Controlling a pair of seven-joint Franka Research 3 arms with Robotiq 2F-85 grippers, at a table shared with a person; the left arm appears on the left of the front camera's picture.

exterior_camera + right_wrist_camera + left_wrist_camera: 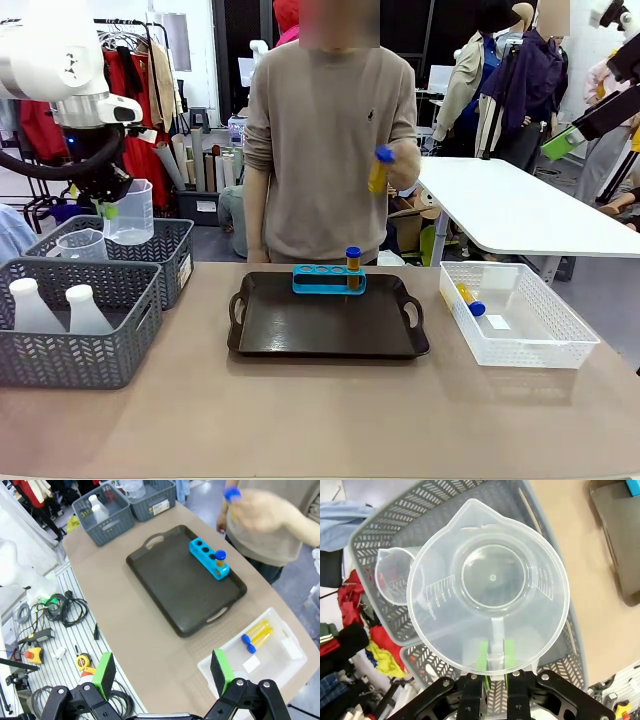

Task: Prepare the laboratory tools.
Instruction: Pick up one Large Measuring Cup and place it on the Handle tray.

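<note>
My left gripper [492, 656] is shut on the handle of a clear measuring beaker [490, 580], holding it above the rear grey basket [165, 250]. A second clear beaker [82, 244] sits inside that basket. Two white flasks [60, 308] stand in the front grey basket. The blue rack [328, 280] lies at the far edge of the black tray [328, 325] with one amber tube [353, 264] in it. The person's hand holds another blue-capped tube [380, 168] at chest height. Two tubes [256, 636] lie in the white basket. High over the table's near right corner, my right gripper [162, 672] is open.
The white mesh basket [540, 345] stands right of the tray. The front grey basket [75, 345] is at the near left. The person stands at the far side behind the tray. Cables and tools lie on the slatted metal surface beside the table.
</note>
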